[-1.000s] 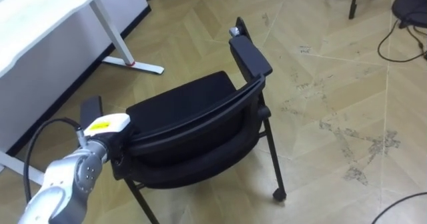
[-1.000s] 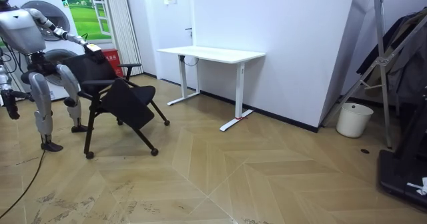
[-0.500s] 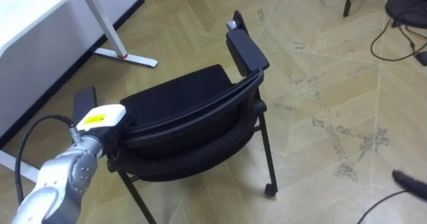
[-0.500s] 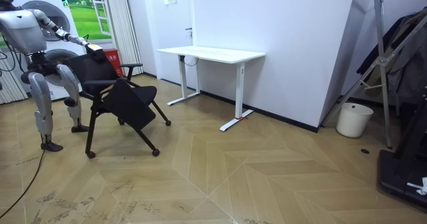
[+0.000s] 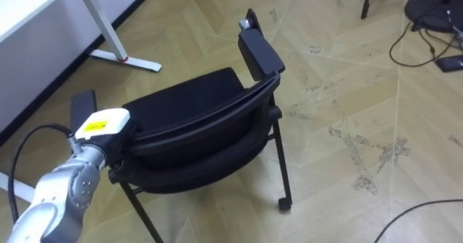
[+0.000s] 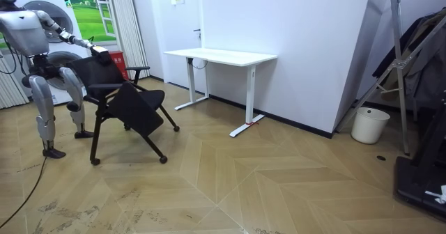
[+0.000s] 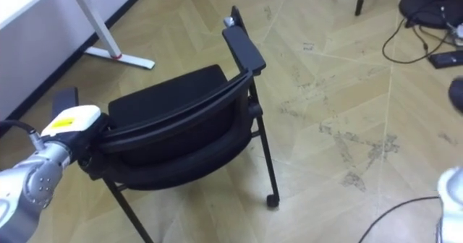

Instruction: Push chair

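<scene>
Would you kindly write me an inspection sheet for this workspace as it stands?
Surface: wood floor, scuffed in places.
Job's things: black chair, standing on the floor, white desk to its left.
Clutter: stand legs and a round dark base beyond it.
Hands: left hand at the backrest's left end; right hand a blur at the right edge.
Cables: dark cable looped on the floor.
Surroundings: white bin by the wall.

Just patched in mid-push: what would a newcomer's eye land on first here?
The black chair stands out first, right before the robot on the wooden floor, with its backrest nearest the robot. The left hand is at the backrest's left end. A white desk stands by the wall, ahead and to the robot's left.
</scene>
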Controlling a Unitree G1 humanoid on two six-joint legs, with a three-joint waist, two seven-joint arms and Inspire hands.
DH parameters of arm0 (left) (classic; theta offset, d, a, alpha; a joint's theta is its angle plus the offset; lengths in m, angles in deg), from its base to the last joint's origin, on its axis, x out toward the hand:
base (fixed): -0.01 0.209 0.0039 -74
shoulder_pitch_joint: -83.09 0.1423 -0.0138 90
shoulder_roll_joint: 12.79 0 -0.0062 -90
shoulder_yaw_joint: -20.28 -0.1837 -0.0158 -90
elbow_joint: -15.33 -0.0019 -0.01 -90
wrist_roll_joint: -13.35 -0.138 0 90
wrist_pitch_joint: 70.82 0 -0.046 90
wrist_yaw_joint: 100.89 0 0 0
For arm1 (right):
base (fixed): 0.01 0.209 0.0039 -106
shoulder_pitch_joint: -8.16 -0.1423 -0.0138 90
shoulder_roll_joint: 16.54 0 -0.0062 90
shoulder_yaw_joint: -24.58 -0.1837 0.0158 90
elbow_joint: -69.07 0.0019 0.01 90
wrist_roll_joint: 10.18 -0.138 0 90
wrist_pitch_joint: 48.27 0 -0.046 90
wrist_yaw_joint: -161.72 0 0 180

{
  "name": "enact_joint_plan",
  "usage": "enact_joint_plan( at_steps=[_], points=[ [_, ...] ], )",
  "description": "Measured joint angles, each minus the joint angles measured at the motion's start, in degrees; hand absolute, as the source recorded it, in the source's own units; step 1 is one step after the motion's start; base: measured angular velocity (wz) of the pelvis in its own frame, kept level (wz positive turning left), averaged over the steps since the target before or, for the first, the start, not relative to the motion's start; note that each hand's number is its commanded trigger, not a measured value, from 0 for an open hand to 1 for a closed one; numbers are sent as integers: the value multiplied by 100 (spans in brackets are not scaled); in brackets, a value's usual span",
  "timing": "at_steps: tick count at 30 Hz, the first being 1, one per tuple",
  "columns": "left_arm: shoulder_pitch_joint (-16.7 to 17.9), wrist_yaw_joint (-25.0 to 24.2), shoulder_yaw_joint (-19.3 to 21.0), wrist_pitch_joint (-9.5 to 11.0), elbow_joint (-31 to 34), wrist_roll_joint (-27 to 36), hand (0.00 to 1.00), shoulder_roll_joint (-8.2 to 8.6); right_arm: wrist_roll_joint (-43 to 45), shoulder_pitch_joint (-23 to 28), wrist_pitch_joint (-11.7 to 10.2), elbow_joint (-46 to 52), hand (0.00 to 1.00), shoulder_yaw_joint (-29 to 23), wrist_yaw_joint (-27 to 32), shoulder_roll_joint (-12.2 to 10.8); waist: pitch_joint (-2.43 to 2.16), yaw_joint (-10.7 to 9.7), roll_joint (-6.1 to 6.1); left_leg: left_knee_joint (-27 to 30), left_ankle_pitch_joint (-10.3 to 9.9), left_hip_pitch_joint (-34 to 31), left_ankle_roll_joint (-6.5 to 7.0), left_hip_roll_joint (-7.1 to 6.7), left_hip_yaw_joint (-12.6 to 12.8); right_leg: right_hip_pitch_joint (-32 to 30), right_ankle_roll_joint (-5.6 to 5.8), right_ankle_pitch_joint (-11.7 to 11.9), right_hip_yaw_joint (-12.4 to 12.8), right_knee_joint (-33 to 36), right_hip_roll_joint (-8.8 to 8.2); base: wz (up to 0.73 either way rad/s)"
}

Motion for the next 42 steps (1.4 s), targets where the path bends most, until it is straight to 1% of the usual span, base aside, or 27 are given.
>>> enact_joint_plan(
  at_steps=[1, 3, 4, 6, 7, 8, 9, 12, 14, 15, 18, 20, 21, 22, 24, 26, 28, 30, 31, 33, 34, 36, 38, 40, 42],
  points=[
    [-25, 6, 1, 17, -5, 0, 100, -28, 147, -136, 0, 74, 0, 150, -63, 134, 17, 16, -45, -4, 6, 10, 9, 0, -1, 4, 0, 0, -1, 10, 2, 0],
    [-140, 13, -9, 109, -26, -4, 100, -84, 440, -373, 5, 305, 0, 388, -292, 310, 61, 52, -137, -3, 14, 7, 22, 0, -2, -7, 0, -1, 1, 9, 2, 0],
    [-162, 16, -18, 132, -29, -5, 100, -88, 534, -405, 4, 358, 0, 435, -343, 353, 56, 79, -157, -1, 15, 3, 23, 0, -2, -7, 0, 0, 0, 2, 2, 0],
    [-259, 95, -146, 243, -111, -4, 100, -118, 796, -439, -5, 529, 0, 611, -478, 516, 15, 222, -224, -1, 14, 5, 23, 0, -5, 13, 1, 7, -2, -17, 2, 0],
    [-290, 134, -183, 274, -148, 1, 100, -125, 811, -455, -5, 553, 0, 667, -515, 568, 10, 258, -231, -1, 14, 7, 22, 0, -8, 14, 0, 8, -2, -16, 3, 0],
    [-362, 181, -207, 351, -233, 9, 100, -126, 832, -549, -3, 572, 0, 809, -623, 673, 8, 314, -241, -4, 14, 9, 22, 0, -13, 12, -3, 11, -3, -5, 3, 0],
    [-429, 227, -222, 444, -346, 21, 100, -126, 881, -672, -3, 610, 0, 939, -776, 717, 10, 326, -244, -4, 14, 12, 22, 0, -16, 12, -4, 12, -3, 2, 4, 0],
    [-478, 284, -242, 565, -406, 24, 100, -140, 1089, -726, -8, 960, 0, 1285, -1144, 751, 13, 403, -252, -12, 14, 16, 22, 1, -34, 28, -7, 15, -15, 8, 7, 1],
    [-517, 284, -248, 598, -388, 22, 100, -139, 1302, -725, -8, 1119, 0, 1401, -1449, 785, 28, 455, -275, -14, 14, 8, 22, 1, -33, 24, -8, 16, -16, -22, 6, 0],
    [-543, 284, -259, 621, -389, 21, 100, -140, 1331, -728, -9, 1198, 0, 1502, -1658, 855, 33, 494, -291, -15, 14, 7, 22, 0, -33, 30, -7, 16, -18, -25, 6, 0],
    [-592, 284, -299, 682, -416, 16, 100, -152, 1448, -750, -5, 1255, 0, 1738, -2082, 960, 45, 561, -329, -24, 14, 45, 22, 0, -32, 74, -10, 26, -21, -22, 12, 0],
    [-660, 284, -383, 727, -488, 17, 100, -153, 1579, -750, -5, 1332, 0, 1938, -2573, 1039, 54, 627, -353, -37, 14, 63, 22, 0, -36, 100, -10, 26, -45, -24, 13, 4],
    [-679, 289, -396, 770, -513, 16, 100, -162, 1580, -781, -15, 1363, 0, 2009, -2837, 1041, 59, 638, -364, -37, 14, 61, 22, 1, -36, 100, -11, 26, -47, -25, 15, 4],
    [-682, 290, -399, 786, -521, 16, 100, -167, 1576, -810, -12, 1364, 0, 2045, -2967, 1041, 58, 636, -366, -36, 14, 61, 22, 1, -36, 100, -10, 26, -46, -27, 14, 0],
    [-684, 297, -406, 829, -542, 16, 100, -192, 1501, -877, -9, 1426, 0, 2161, -3424, 1045, 46, 643, -390, -40, 14, 65, 22, 1, -37, 105, -10, 26, -46, -26, 14, 0],
    [-684, 298, -413, 864, -547, 16, 100, -224, 1380, -893, -11, 1550, 0, 2277, -3740, 1062, 45, 654, -404, -60, 15, 79, 22, 1, -45, 120, -10, 26, -47, -25, 14, 0],
    [-686, 299, -421, 885, -553, 14, 100, -250, 1282, -966, -30, 1578, 0, 2442, -4052, 1068, 42, 657, -447, -70, 15, 110, 21, 1, -46, 141, -11, 27, -47, -26, 16, 0],
    [-754, 299, -455, 955, -596, 3, 100, -275, 1258, -989, -80, 1578, 0, 2570, -4448, 1097, 37, 689, -529, -59, 15, 119, 21, 1, -70, 163, -12, 27, -61, -25, 17, 3],
    [-782, 299, -476, 966, -604, 3, 100, -287, 1256, -989, -83, 1578, 0, 2593, -4540, 1099, 39, 707, -535, -46, 15, 117, 21, 3, -76, 168, -13, 28, -62, -25, 18, 4],
    [-926, 299, -553, 996, -651, 3, 100, -293, 1258, -989, -84, 1575, 0, 2651, -4888, 1100, 71, 787, -587, -22, 15, 109, 21, 8, -94, 179, -21, 33, -71, -24, 25, 0],
    [-977, 299, -589, 1003, -679, 3, 100, -294, 1258, -989, -84, 1575, 0, 2669, -4971, 1100, 73, 802, -589, -21, 15, 109, 21, 12, -96, 181, -23, 35, -72, -24, 28, 0],
    [-1157, 332, -714, 1060, -821, 8, 100, -294, 1208, -990, -89, 1575, 0, 2862, -5288, 1099, 73, 900, -598, -13, 14, 108, 21, 23, -106, 188, -30, 47, -77, -29, 37, 0],
    [-1250, 352, -777, 1083, -896, 28, 100, -289, 1150, -990, -94, 1574, 0, 3041, -5547, 1100, 73, 929, -594, -10, 14, 95, 21, 28, -140, 190, -34, 50, -101, -31, 45, 6],
    [-1296, 383, -823, 1084, -918, 33, 100, -284, 1136, -989, -89, 1574, 0, 3205, -5793, 1099, 72, 935, -580, 7, 13, 70, 19, 45, -181, 189, -44, 56, -142, -34, 58, 8],
    [-1321, 450, -864, 1086, -948, 44, 100, -280, 1134, -989, -78, 1576, 0, 3365, -6067, 1098, 81, 958, -538, 16, 14, 60, 16, 71, -205, 192, -58, 64, -161, -38, 82, 4]
  ],
)
